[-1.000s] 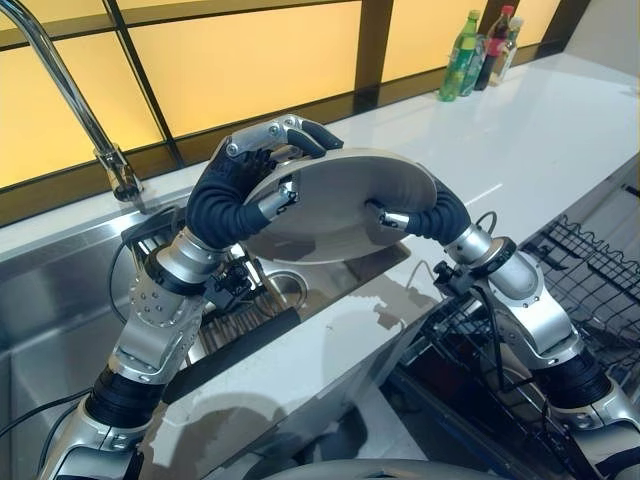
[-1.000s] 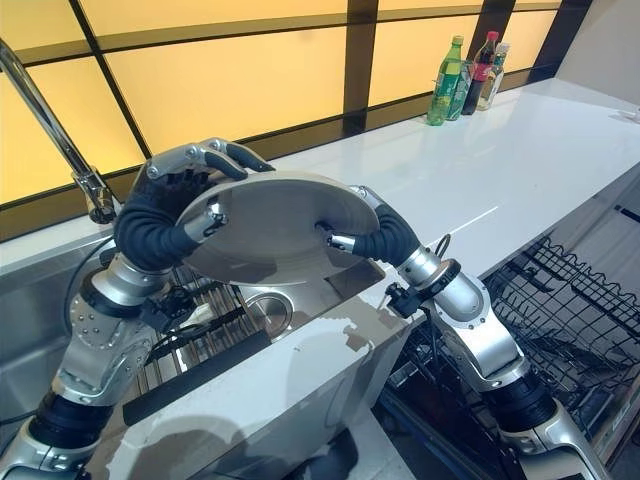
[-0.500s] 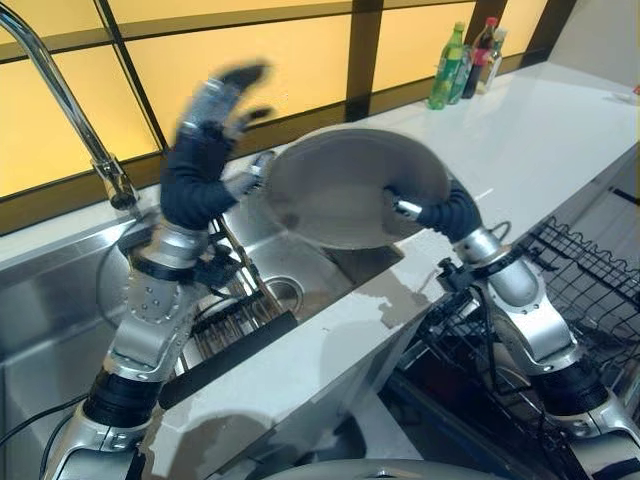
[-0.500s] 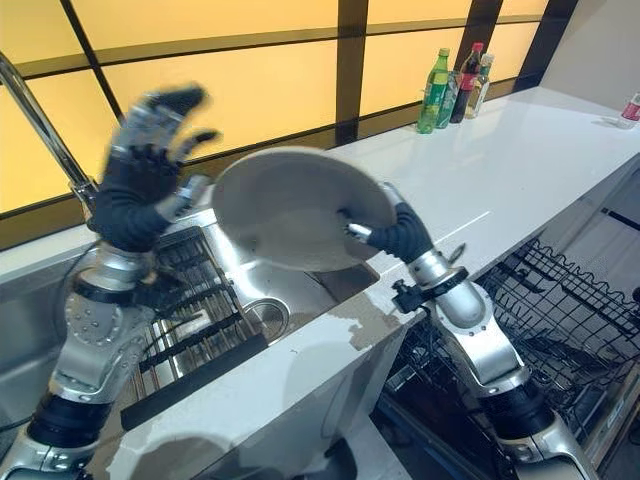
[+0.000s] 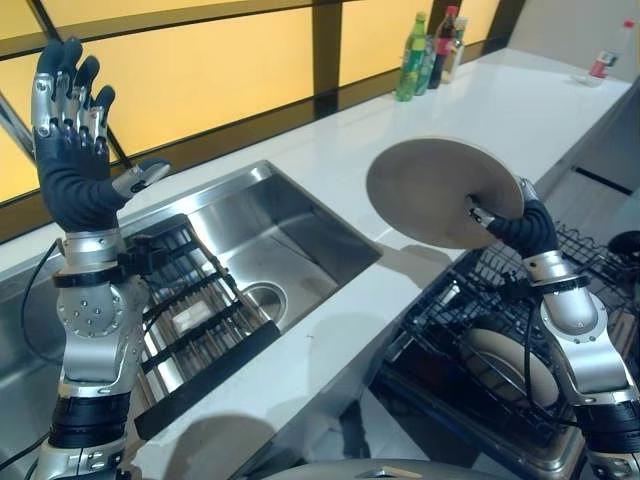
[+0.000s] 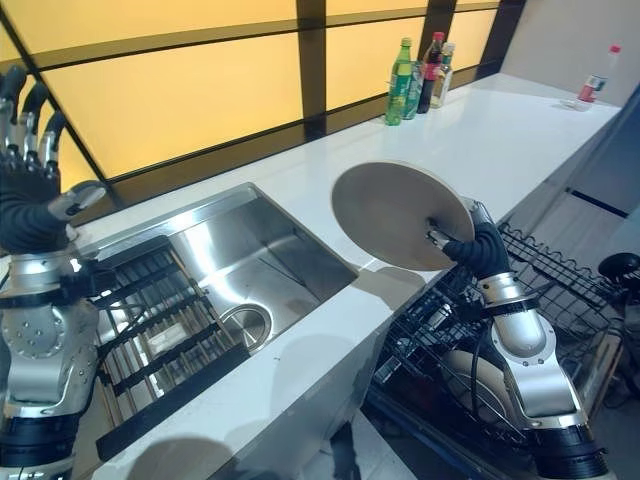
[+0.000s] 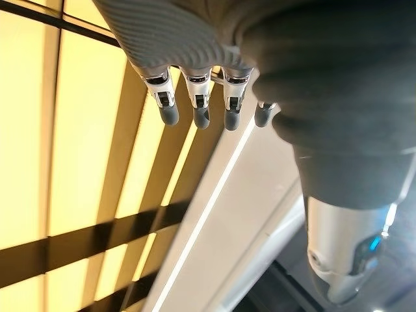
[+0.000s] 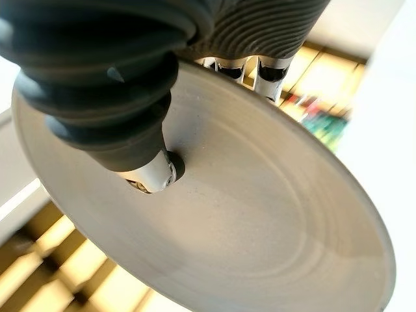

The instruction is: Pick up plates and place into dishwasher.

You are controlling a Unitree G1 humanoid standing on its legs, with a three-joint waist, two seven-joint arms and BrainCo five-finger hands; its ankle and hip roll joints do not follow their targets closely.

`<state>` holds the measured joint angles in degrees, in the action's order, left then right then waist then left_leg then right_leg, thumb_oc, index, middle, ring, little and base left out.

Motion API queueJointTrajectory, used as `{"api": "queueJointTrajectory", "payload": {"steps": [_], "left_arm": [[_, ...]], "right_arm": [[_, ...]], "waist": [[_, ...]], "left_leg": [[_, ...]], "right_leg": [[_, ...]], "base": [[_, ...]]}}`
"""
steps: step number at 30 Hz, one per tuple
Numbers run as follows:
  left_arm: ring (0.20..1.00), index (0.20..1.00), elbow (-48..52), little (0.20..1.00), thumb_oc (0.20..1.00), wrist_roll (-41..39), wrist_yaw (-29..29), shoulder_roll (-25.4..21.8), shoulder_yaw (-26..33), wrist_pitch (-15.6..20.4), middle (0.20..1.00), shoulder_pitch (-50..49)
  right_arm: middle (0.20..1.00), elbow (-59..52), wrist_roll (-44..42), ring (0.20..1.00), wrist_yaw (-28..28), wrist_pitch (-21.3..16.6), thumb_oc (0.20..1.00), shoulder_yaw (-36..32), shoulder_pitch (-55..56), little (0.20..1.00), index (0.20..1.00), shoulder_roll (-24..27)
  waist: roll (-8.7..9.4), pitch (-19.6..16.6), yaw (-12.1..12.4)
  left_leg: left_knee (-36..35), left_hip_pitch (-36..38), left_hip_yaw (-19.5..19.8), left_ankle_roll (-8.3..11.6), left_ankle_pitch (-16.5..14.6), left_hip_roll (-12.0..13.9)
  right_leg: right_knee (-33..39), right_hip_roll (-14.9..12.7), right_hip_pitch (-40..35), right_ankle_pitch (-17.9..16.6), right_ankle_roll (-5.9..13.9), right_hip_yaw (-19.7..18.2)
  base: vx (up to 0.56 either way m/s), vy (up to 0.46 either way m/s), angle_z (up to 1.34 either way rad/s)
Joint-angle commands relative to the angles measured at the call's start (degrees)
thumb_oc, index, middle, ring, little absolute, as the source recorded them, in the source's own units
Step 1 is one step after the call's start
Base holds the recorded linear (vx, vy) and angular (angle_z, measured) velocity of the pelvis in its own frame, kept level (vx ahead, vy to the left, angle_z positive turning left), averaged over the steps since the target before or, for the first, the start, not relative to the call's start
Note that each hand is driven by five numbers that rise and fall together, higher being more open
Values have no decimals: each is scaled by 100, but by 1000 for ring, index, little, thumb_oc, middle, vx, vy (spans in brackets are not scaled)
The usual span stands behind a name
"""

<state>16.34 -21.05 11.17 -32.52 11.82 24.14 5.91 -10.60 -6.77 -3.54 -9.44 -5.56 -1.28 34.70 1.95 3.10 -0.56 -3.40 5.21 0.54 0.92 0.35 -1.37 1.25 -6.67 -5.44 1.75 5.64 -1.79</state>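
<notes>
Your right hand has the plate pinched at its rim, thumb pressed on the near face and fingers wrapped behind, where you can only see their bases past the edge. The plate stands tilted on edge in the air, over the counter edge and just above the dishwasher rack. It touches nothing but the hand. From the head views its far face is hidden, and the right wrist view cuts off part of the rim.

Your left hand is raised high over the left end of the sink, fingers straight and spread, thumb out to the side, holding nothing. Its wrist view looks past the fingertips at the amber window panels.

Down in the rack you can make out a pale round shape behind the wires, probably another plate, though the wires and your forearm cover much of it. The rack's right side runs out of view.

A dark slatted rack lies across the sink's left part, its lower end in view. Bottles stand at the far end of the counter.
</notes>
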Motion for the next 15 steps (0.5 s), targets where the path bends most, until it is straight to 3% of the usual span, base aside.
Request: {"api": "queueJointTrajectory", "payload": {"steps": [1,7,13,15], "left_arm": [[1000,1000,-278,1000,1000,-46,-38,-150,368,77,1000,-101],[1000,1000,-343,1000,1000,-232,-223,-215,639,-90,1000,-360],[1000,1000,-608,1000,1000,-86,166,-490,368,-40,1000,53],[1000,1000,-634,1000,1000,-10,432,-596,270,-28,1000,192]], "right_arm": [[200,50,423,200,-699,-253,200,-581,18,200,200,225],[200,402,1002,200,-1393,-152,200,-909,415,200,200,256],[200,1175,1648,200,-2265,-90,200,-582,-51,200,200,493],[200,1377,1641,200,-2388,-15,200,-442,-331,200,200,644]], "waist": [[-76,-110,-86],[-29,139,-139],[-67,631,-151],[-114,907,-150]], "left_leg": [[409,-138,209,-347,-528,-228],[651,-260,196,-385,-606,-293],[974,-677,169,-250,-770,-238],[1156,-953,174,-242,-798,-206]], "right_leg": [[-1038,14,656,80,200,-37],[-1160,-12,822,44,271,-160],[-614,-437,1256,-676,525,-457],[-688,-451,1520,-679,577,-517]], "base": [[40,19,-25],[51,-79,-18],[-89,-222,-3],[-223,-255,-1]]}}
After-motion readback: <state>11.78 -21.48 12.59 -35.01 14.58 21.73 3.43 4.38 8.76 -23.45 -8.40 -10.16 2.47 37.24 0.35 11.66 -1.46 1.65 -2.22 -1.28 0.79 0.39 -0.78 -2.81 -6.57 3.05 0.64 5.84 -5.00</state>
